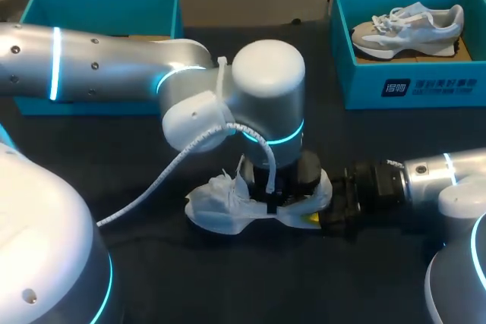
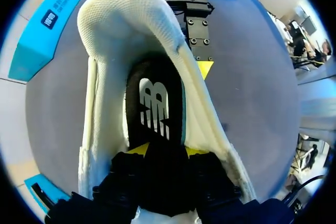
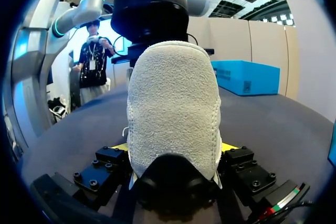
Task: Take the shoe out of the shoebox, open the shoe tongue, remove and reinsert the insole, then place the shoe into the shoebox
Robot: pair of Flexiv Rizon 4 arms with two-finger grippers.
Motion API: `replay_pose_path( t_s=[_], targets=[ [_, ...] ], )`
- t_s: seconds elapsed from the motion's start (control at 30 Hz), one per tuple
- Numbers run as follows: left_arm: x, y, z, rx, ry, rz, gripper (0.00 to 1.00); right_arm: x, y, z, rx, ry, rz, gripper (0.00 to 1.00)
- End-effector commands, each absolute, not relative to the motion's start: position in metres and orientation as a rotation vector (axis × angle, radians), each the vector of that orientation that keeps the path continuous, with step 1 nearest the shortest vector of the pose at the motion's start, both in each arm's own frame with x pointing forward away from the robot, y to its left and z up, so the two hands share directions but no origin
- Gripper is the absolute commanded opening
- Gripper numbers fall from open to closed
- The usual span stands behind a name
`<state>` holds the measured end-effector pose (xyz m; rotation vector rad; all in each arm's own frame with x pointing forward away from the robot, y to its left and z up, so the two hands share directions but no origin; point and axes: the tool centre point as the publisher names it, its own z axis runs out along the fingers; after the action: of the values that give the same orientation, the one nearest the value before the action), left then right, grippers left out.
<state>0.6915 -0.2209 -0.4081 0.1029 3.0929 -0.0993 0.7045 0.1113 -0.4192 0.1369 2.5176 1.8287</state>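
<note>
White knit low-top shoe (image 1: 220,206) is out of the box. It sits sole-down on the black table (image 1: 91,149), mid-table at the near side, well apart from both boxes.

Right gripper (image 3: 173,148) comes in low from the right and is clamped on the shoe's heel. Its two yellow-tipped fingers (image 3: 229,146) press the fuzzy heel counter from opposite sides. The heel fills the gap, with the rest of the shoe running straight ahead of the gripper.

Left arm (image 1: 114,66) reaches across from the left, its wrist pointing straight down over the shoe. Left gripper (image 2: 168,150) sits at the shoe's mouth, on the toe-ward side of the opening. The padded collar and heel lie ahead of it, and the right gripper is just beyond the heel. Directly under and ahead of the left gripper is the black insole with white logo (image 2: 155,103), lying inside the shoe. Dark material runs up into the left gripper, and I can't tell if it is pinching anything or just hovering.

Empty-side teal cardboard shoebox (image 1: 99,7) is at the far left corner. A second teal cardboard shoebox (image 1: 410,89) is at the far right and holds a grey-and-white laced sneaker (image 1: 410,26) lying on its side.
</note>
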Motion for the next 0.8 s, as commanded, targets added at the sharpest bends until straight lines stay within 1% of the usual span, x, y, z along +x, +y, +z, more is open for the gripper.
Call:
replay_pose_path(
  t_s=[0.03,0.13,0.33,0.37,0.4,0.43,0.47,0.8],
  targets=[
    [0.702,-0.229,-0.419,0.07,3.029,-0.081,0.3,0.704,0.115,-0.417,0.137,2.519,1.827,0.0],
    [0.706,-0.229,-0.42,0.066,3.026,-0.077,0.23,0.704,0.115,-0.417,0.137,2.519,1.827,0.0],
    [0.711,-0.227,-0.416,0.048,3.008,-0.069,0.19,0.704,0.115,-0.417,0.137,2.519,1.827,0.0],
    [0.712,-0.227,-0.416,0.045,3.002,-0.066,0.17,0.704,0.115,-0.417,0.137,2.519,1.827,0.0],
    [0.713,-0.227,-0.416,0.039,2.997,-0.069,0.13,0.704,0.115,-0.417,0.137,2.519,1.827,0.0],
    [0.714,-0.228,-0.416,0.03,2.986,-0.07,0.03,0.704,0.115,-0.417,0.137,2.519,1.827,0.0],
    [0.715,-0.228,-0.417,0.019,2.977,-0.074,0.0,0.704,0.115,-0.417,0.137,2.519,1.827,0.0],
    [0.72,-0.216,-0.396,0.023,3.16,-0.24,0.0,0.704,0.115,-0.417,0.137,2.519,1.827,0.0]
  ],
)
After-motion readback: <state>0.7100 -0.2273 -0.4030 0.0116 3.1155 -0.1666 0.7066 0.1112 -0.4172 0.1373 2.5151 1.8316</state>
